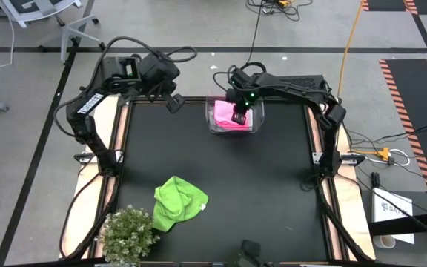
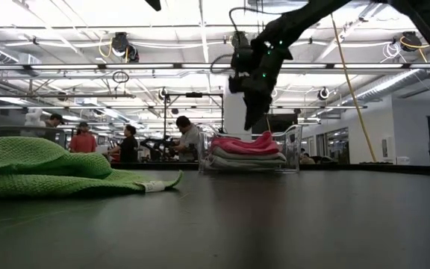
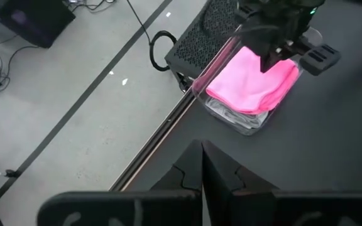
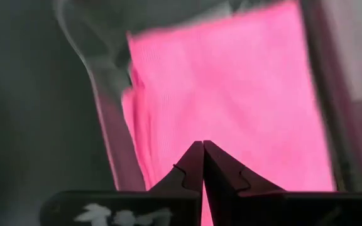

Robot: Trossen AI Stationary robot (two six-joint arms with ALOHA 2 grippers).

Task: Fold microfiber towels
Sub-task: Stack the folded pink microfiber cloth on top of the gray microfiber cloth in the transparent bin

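Note:
A folded bright pink towel (image 1: 245, 121) lies on top of white towels (image 2: 245, 159) inside a clear plastic bin (image 2: 293, 149) at the table's far edge. My right gripper (image 2: 250, 125) hangs shut just above the pink towel (image 4: 231, 94), pointing steeply down; the low view shows a small gap between them. A lime green towel (image 1: 178, 202) lies crumpled on the table near the front left, with one corner (image 2: 155, 184) spread flat. My left gripper (image 3: 202, 150) is shut and empty, raised over the table's far left corner (image 1: 173, 104).
A small bushy plant (image 1: 128, 233) stands at the front left corner beside the green towel. A black perforated box (image 3: 200, 37) sits just beyond the far edge behind the bin. Bare black tabletop (image 1: 258, 193) stretches across the middle and right. People stand in the room beyond.

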